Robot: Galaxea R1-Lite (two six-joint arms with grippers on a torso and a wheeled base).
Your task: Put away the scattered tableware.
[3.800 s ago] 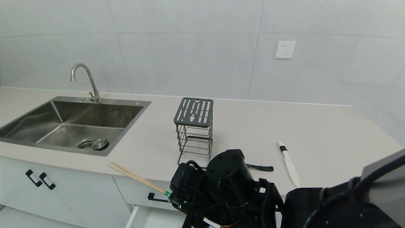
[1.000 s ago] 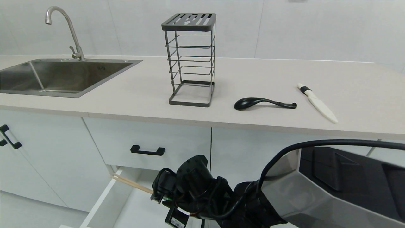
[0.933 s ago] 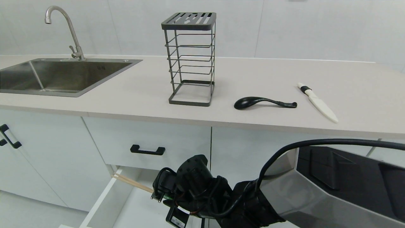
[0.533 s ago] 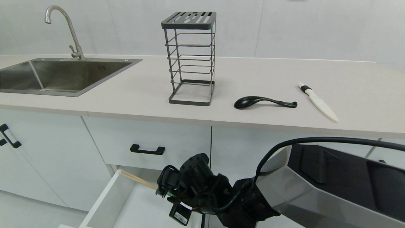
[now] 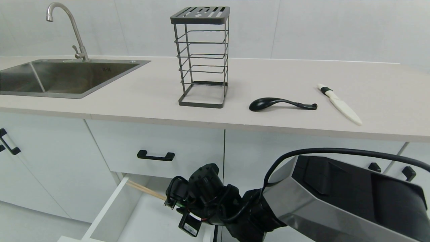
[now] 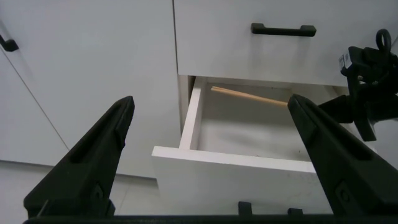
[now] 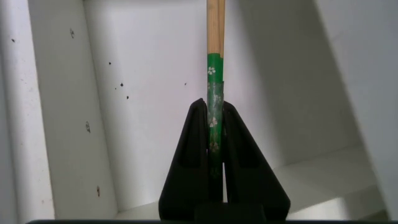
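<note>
A pair of wooden chopsticks (image 5: pixel 145 190) with green ends (image 7: pixel 214 68) hangs level over the open white drawer (image 5: pixel 108 210), and my right gripper (image 5: pixel 172 201) is shut on the green ends (image 7: pixel 215 134). The chopstick tips point toward the drawer's left wall (image 6: pixel 189 118). My left gripper (image 6: pixel 208 168) stands wide open in front of the drawer, with nothing between its fingers (image 6: pixel 87 162). On the countertop lie a black spoon (image 5: pixel 281 103) and a white knife (image 5: pixel 340 105).
A black wire rack (image 5: pixel 201 57) stands mid-counter, left of the spoon. The steel sink (image 5: pixel 67 72) with its tap is at the far left. A shut drawer with a black handle (image 5: pixel 155 155) sits right above the open one.
The head camera has dropped but is still above the counter. My right gripper carried the chopsticks lower over the open drawer.
</note>
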